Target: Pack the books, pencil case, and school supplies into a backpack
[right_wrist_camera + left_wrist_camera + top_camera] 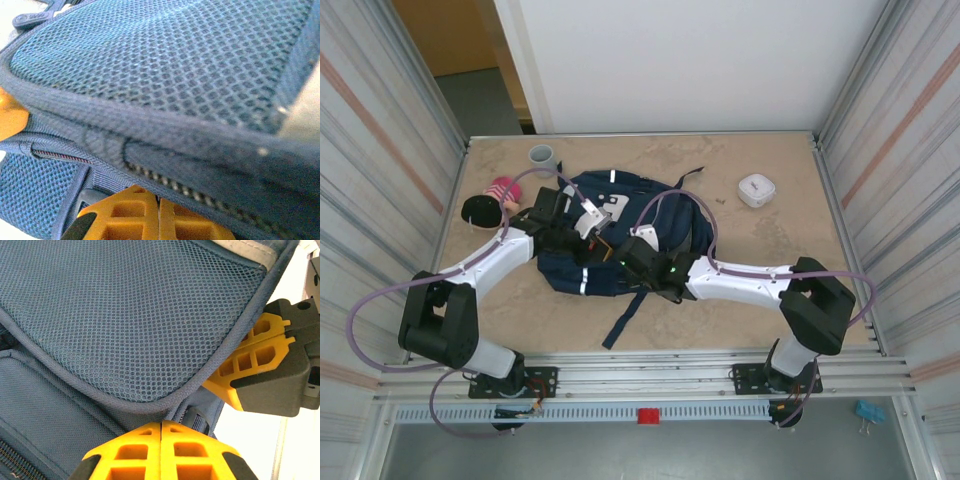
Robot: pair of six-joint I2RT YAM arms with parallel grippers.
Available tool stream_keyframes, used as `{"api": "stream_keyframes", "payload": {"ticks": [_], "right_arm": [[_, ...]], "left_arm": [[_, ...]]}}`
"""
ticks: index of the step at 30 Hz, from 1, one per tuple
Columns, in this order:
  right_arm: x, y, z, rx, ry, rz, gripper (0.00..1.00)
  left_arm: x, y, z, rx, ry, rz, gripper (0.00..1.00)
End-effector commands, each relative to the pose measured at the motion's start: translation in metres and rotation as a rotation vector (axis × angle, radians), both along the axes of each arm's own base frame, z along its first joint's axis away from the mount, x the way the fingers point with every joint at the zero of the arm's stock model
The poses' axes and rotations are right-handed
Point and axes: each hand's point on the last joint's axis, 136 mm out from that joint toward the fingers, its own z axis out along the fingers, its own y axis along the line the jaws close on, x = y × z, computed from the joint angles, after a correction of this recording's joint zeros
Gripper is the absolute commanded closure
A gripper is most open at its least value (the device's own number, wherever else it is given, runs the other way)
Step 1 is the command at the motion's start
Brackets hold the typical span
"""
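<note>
Backpack lying flat on table; left tool and right tool, each clenched with pads meeting, abut backpack's mesh-covered edge.

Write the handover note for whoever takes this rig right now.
Left claw: shut, tips at the edge of the backpack mesh panel. I cannot tell if it pinches fabric.
Right claw: shut, tips by a zip under a mesh panel, close to the other claw.
Backpack: lies mid-table under both arms, its inside hidden.
Loose on the table: cup, pink item and black round item far left; white box far right.
Done: nothing I can confirm as packed.
Left: probably open the backpack, load the supplies, close it.
</note>
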Motion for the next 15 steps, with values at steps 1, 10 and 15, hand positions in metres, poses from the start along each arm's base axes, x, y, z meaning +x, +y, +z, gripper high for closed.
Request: {"api": "stream_keyframes", "payload": {"ticks": [1,10,15], "right_arm": [[0.011,-0.028,0.017,-0.027,-0.054,-0.075,1.00],[-0.002,-0.095,0.010,-0.077,0.051,-0.080,1.00],[-0.009,-0.091,0.004,0.011,0.159,0.061,1.00]], "left_arm": [[0.005,0.004,0.014,0.005,-0.029,0.012,1.00],[0.015,0.027,0.003,0.126,-0.073,0.072,1.00],[0.018,0.030,0.002,0.143,-0.080,0.087,1.00]]}}
